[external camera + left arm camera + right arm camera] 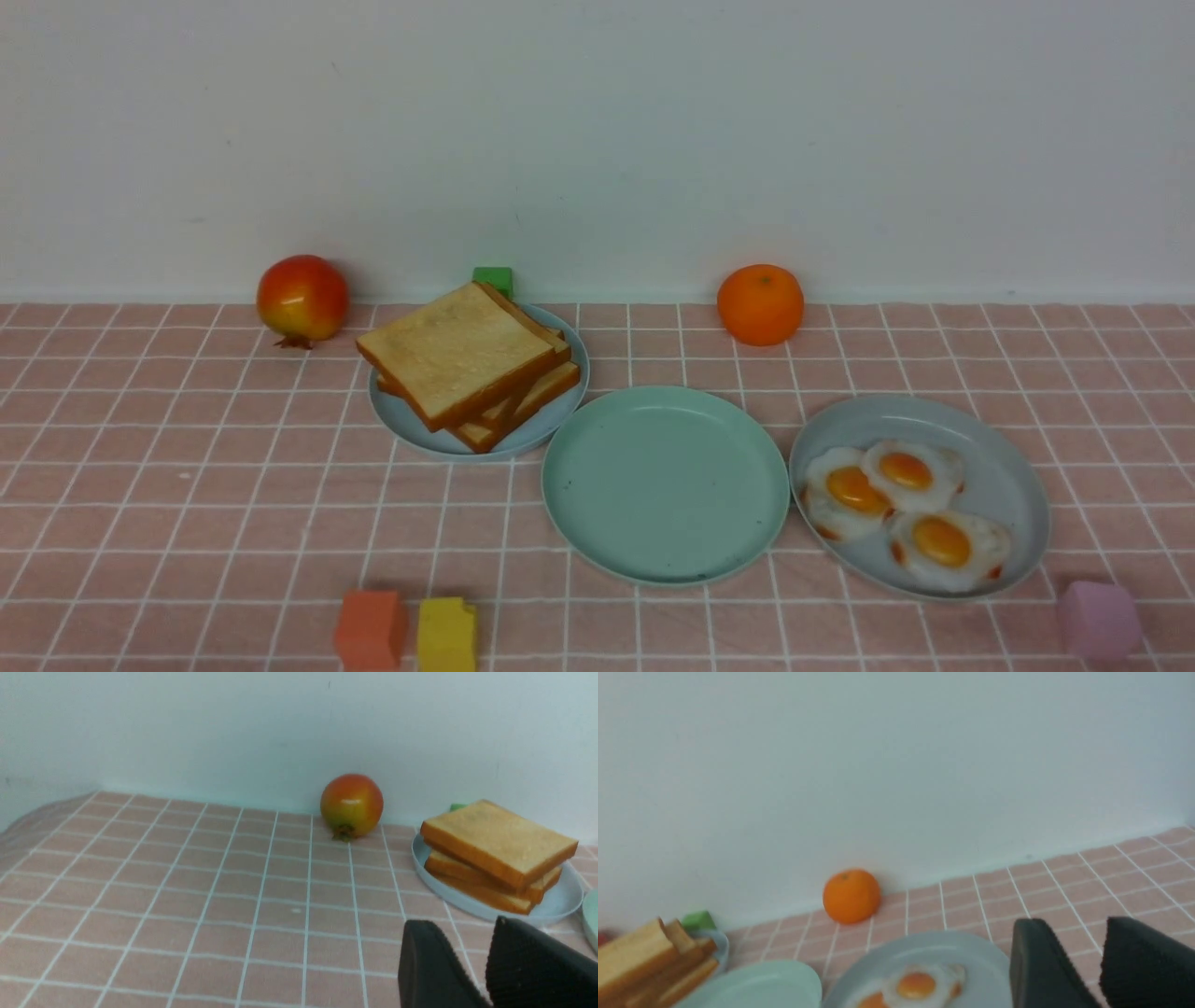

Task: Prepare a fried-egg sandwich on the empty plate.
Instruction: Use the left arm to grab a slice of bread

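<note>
The mint-green plate [665, 485] sits empty at the table's centre. A stack of three toast slices [467, 364] lies on a pale-blue plate [411, 429] to its far left. Three fried eggs [901, 504] lie on a grey-blue plate [999, 467] to its right. Neither gripper shows in the front view. In the left wrist view my left gripper [460, 933] is open and empty, short of the toast [495, 840]. In the right wrist view my right gripper [1069, 933] is open and empty, beside the egg plate [934, 952] and an egg [920, 982].
A red-yellow fruit [302, 297] and an orange [760, 304] stand by the back wall, with a green block [493, 278] behind the toast. An orange block [371, 630], a yellow block [446, 635] and a pale purple block [1099, 619] stand along the front edge.
</note>
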You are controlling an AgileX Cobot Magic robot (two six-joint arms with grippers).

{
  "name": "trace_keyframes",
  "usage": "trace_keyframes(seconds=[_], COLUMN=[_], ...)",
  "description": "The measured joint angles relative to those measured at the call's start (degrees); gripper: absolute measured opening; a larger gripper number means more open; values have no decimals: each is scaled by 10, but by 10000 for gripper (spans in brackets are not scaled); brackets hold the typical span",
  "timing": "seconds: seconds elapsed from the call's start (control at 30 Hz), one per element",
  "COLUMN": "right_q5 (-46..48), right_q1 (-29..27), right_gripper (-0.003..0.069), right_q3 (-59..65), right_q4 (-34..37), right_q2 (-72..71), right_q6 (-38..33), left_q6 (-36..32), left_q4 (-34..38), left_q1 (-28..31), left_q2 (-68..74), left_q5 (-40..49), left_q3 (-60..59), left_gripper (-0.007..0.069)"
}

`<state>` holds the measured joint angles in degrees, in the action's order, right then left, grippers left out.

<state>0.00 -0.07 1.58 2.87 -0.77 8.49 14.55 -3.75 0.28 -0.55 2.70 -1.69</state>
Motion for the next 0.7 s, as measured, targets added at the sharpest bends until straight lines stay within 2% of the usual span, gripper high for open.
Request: trace_keyframes(seconds=[0.2, 0.43, 0.57, 0.7], right_q5=[-39, -127, -142, -132], right_q1=[0, 0, 0, 0], right_gripper=[242, 242, 242, 242], right_q3=[0, -2, -38, -114], right_q4=[2, 12, 22, 35], right_q2=[0, 0, 0, 13], right_q6=[4, 5, 5, 5], left_q6=[0, 56, 66, 80], left_q4=[-1, 38, 73, 97], left_q1=[0, 0, 0, 0], left_q2=[0, 0, 0, 5], left_q5=[-83, -310, -305, -247], left_q3=[-1, 4, 56, 151], left_gripper=[240, 240, 240, 240])
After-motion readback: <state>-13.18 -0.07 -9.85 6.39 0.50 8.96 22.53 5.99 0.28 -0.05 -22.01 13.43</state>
